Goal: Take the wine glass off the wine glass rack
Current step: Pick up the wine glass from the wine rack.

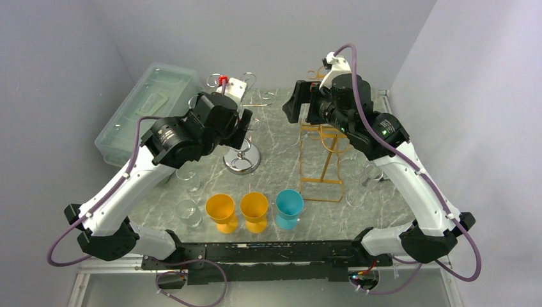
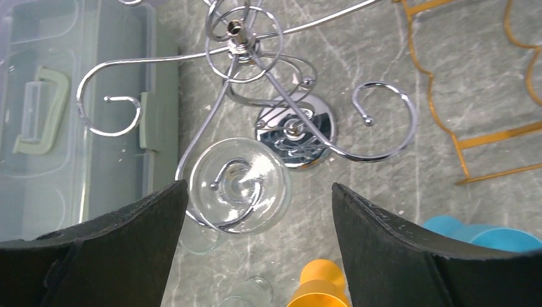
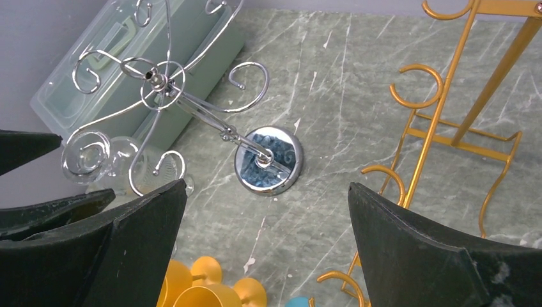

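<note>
i have the left pincer (image 2: 259,192) over the chrome wine glass rack (image 2: 243,38), jaws spread wide. the wine glass (image 2: 240,185) hangs upside down from one of the rack's curled hooks, its round foot facing my left wrist camera, and it sits between the two dark fingers (image 2: 128,249). the left finger's tip is right at the edge of the foot; the other finger stands clear of it. nothing is gripped. the right pincer (image 3: 266,188) hangs above the marble bench (image 2: 358,57) by the gold rack (image 3: 477,105), also wide apart and holding nothing. two orange cups (image 1: 220,210) and a teal cup (image 1: 289,204) stand at the near edge, and a clear lidded box (image 2: 38,77) lies left of the chrome rack.
</note>
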Controlling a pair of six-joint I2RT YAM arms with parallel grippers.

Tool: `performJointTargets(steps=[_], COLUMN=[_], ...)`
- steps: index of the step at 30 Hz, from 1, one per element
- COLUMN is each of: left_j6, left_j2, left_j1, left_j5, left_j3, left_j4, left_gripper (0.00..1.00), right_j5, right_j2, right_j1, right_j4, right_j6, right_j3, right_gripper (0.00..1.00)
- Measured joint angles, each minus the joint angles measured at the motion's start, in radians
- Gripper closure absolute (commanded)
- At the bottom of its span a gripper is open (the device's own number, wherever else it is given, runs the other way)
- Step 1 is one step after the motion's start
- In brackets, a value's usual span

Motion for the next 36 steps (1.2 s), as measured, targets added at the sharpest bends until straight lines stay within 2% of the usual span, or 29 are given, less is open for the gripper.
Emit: performJointTargets(steps=[3,6,20,30,36], left_j6=[0.000,0.001,0.011,0.008,0.007], left_j2=[0.007,0.007,0.023,0.030,0.030], left_j1=[-0.004,-0.004,-0.004,0.005,0.024], left_j5=[-0.078,-0.093,-0.097,-0.096,-0.083], left_j3=[0.000,0.000,-0.002,-0.022,-0.043], left_j4=[-0.018,-0.019,-0.013,-0.010,0.000], left_gripper=[0.15,0.17,0.26,0.30,0.37], right_j5=[0.000,0.001,0.001,0.001,0.005], right_j2=[0.000,0.000,-0.008,-0.013,-0.023], right_j1=[0.001,0.001,0.001,0.001,0.001], right_j4=[0.000,0.000,0.000,0.000,0.000], right_j6=[0.000,0.000,0.000,0.001,0.001], right_j3=[-0.012,-0.016,-0.033,-0.045,-0.055], right_gripper=[0.00,0.00,0.00,0.00,0.00])
